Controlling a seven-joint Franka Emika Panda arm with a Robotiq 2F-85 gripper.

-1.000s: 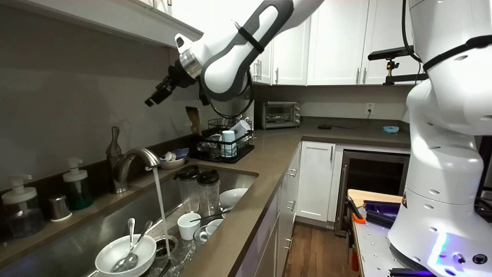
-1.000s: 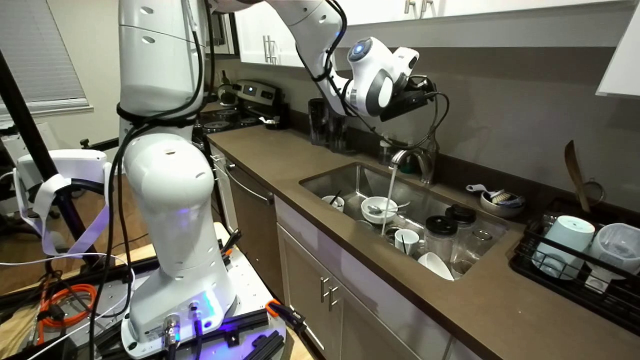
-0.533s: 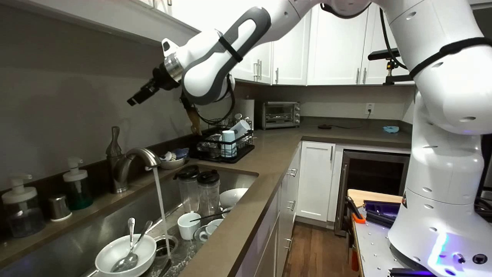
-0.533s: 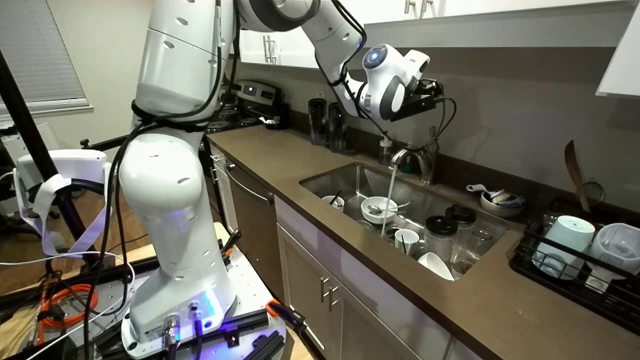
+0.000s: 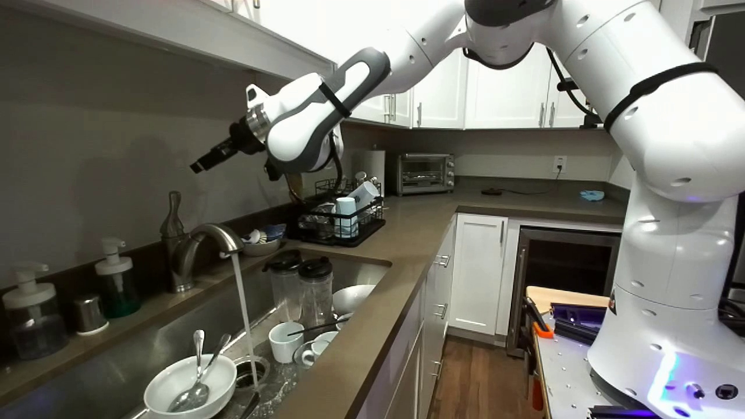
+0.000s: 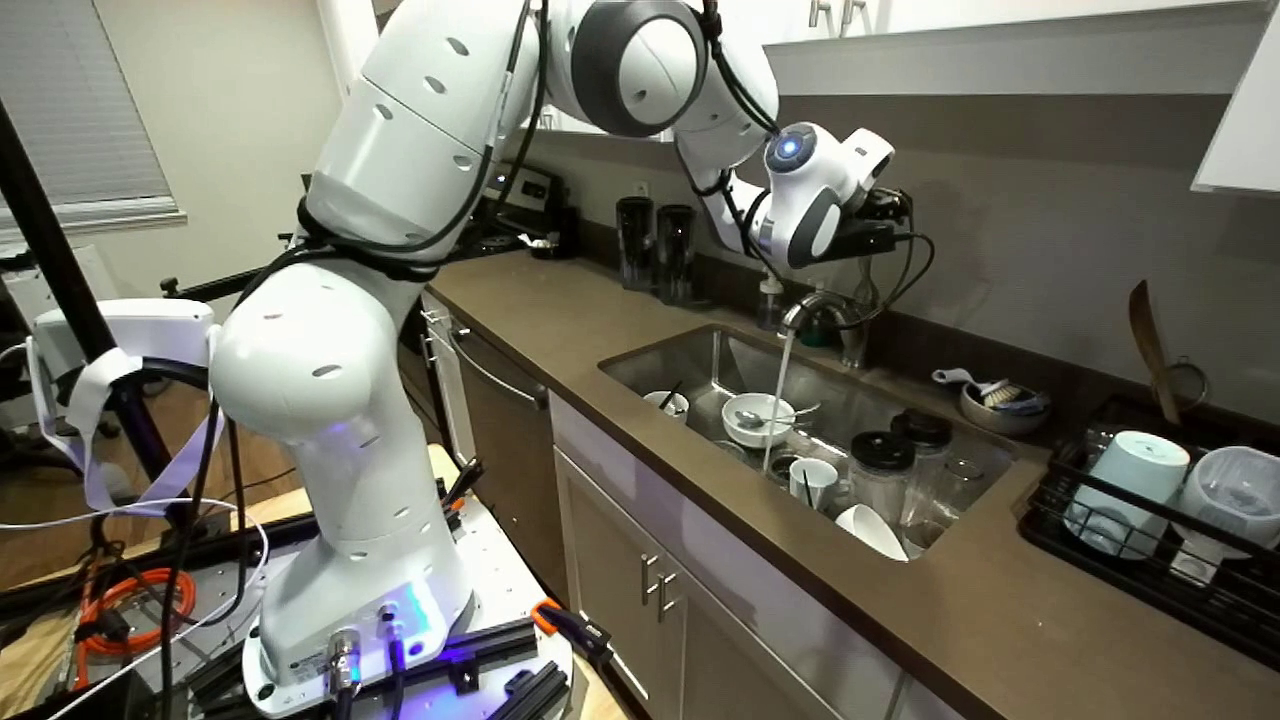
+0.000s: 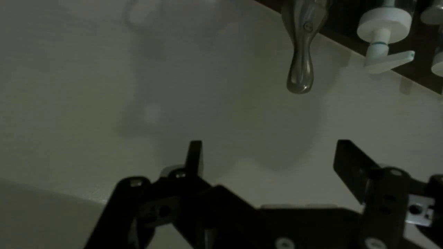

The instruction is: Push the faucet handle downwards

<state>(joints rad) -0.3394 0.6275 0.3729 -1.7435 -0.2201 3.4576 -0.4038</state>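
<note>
Curved brushed-steel kitchen faucet (image 5: 186, 256): running. Black two-fingered claw (image 7: 270, 152): spread wide, holding nothing. Slim, dark-grey metal faucet handle (image 7: 302, 52): stands upright atop the faucet, untouched; contact and downward push, I judge, are left.

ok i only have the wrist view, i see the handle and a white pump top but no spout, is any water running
Observer: Yes, an exterior view shows a stream of water falling from the arched spout.
Operator: where's it going
Observer: Down into the sink, passing beside the white bowl with cutlery in it, not into that bowl.
Operator: and does the handle really point down like in my picture
Observer: No, an exterior view shows it standing roughly upright on top of the faucet body, tip upward.
</note>
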